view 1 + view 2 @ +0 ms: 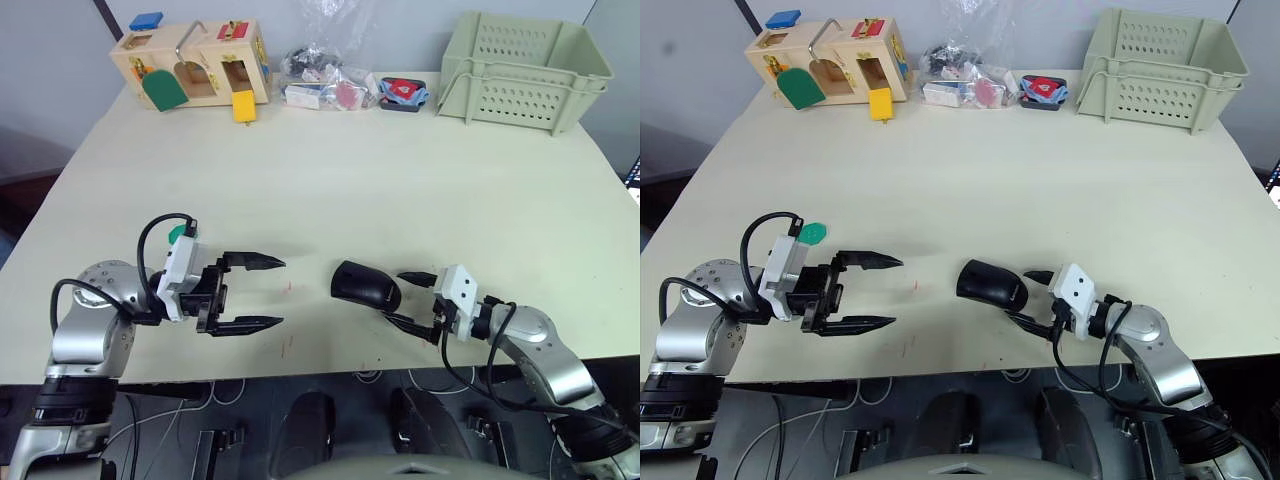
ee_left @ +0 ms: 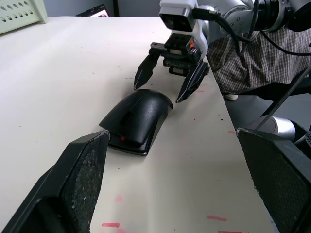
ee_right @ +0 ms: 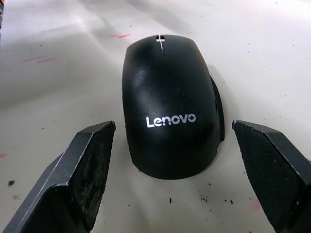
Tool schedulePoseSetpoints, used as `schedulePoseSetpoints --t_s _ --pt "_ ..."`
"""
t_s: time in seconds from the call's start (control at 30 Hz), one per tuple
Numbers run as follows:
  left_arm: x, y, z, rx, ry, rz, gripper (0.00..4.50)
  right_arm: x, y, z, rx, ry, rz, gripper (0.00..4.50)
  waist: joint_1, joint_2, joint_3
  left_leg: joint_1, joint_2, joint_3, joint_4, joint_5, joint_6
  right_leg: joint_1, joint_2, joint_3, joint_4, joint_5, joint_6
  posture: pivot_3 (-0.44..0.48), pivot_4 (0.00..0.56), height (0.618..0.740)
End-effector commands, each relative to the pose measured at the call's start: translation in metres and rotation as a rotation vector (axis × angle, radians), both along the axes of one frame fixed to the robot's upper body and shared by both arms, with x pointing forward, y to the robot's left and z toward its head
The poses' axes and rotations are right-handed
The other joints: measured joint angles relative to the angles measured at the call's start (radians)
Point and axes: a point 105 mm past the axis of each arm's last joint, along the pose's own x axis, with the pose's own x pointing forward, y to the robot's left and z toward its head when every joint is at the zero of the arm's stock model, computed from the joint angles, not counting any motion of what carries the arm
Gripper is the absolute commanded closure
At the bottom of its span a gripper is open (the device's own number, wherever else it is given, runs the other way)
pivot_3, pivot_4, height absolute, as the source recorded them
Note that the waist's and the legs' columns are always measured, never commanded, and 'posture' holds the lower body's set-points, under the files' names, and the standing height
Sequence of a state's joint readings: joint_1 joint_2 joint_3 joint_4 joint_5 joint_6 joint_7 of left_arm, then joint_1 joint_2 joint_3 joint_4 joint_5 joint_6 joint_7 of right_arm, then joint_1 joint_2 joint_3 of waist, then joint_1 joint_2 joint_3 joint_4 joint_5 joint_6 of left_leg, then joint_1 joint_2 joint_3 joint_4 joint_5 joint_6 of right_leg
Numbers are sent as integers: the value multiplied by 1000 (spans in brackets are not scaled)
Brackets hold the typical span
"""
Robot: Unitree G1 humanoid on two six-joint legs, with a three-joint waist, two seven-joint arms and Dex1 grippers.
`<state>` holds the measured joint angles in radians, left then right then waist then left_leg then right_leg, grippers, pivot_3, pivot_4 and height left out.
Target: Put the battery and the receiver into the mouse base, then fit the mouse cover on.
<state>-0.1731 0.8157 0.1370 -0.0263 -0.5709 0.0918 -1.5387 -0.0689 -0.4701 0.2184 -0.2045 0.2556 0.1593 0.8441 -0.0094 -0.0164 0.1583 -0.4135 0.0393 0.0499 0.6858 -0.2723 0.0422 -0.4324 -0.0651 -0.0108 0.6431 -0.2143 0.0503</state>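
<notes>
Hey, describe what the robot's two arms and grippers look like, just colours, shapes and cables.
Both arms are silver-grey metal with rounded joints. Each wrist carries a white boxy camera block, with black cables looping from it back along the arm. The left gripper and the right gripper each have two black fingers that taper to points, with rough textured inner pads.

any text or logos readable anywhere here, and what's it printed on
"Lenovo": white lettering across the glossy black curved mouse cover, which lies on the black mouse base between the fingers of the open right gripper.
Small packets in the clear plastic bag at the table's far edge: any printing is too small to read.
Wooden latch box and pale green crate: no text that can be made out.
</notes>
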Motion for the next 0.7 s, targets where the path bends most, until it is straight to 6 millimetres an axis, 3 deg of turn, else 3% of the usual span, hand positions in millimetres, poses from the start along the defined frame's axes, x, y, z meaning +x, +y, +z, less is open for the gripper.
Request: schedulePoseSetpoints --t_s 0.03,0.7 --pt "-3 0 5 14 -25 -24 0 1 2 8 18 -47 14 444 0 0 0 0 0 0 0 0 0 0 0 0 0 0 0 0 150 740" --pt "-2 -1 5 6 -23 -15 0 4 7 5 19 -30 17 444 0 0 0 0 0 0 0 0 0 0 0 0 0 0 0 0 150 740"
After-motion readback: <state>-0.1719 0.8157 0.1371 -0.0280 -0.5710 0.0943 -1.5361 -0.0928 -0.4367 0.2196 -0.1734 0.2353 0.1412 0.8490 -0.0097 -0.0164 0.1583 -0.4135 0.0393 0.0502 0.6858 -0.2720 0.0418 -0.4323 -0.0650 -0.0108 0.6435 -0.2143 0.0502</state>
